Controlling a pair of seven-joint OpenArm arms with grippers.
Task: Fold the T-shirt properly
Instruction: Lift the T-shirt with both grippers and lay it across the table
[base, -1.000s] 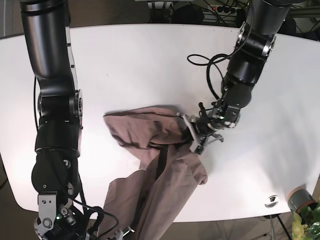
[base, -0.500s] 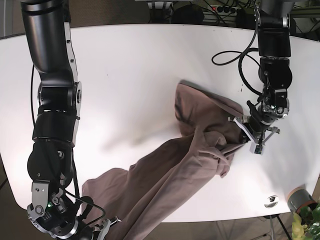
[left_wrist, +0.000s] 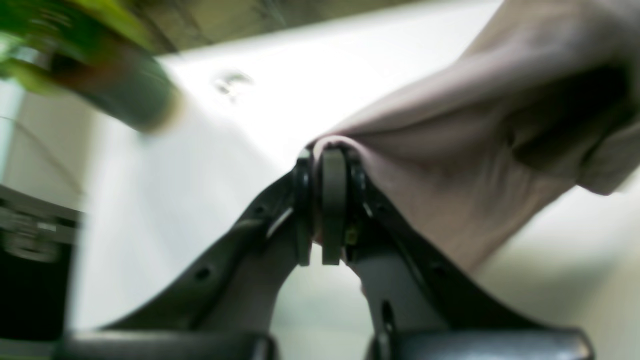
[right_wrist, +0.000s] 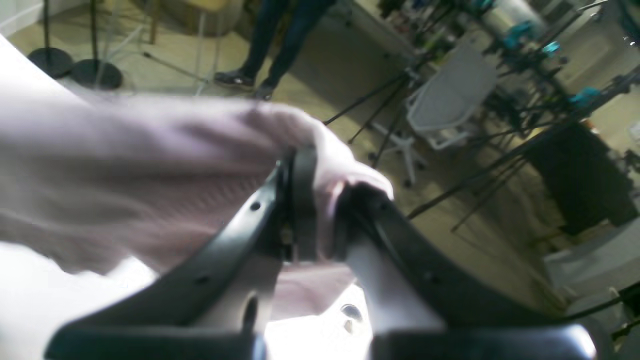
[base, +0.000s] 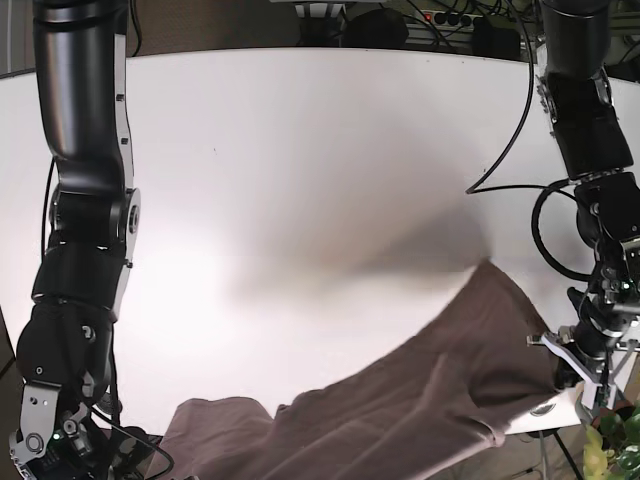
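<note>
The 2 arms hold the T-shirt (base: 420, 400) stretched along the near edge of the white table (base: 300, 180). The left gripper (left_wrist: 327, 200) is closed on a fold of the brown cloth near the table's corner. The right gripper (right_wrist: 320, 210) is also clamped on the cloth, beyond the table edge. In the base view the shirt hangs partly over that edge.

Glossy blk arms (base: 82, 170), blk cable (base: 545, 235) looped by wrist.
</note>
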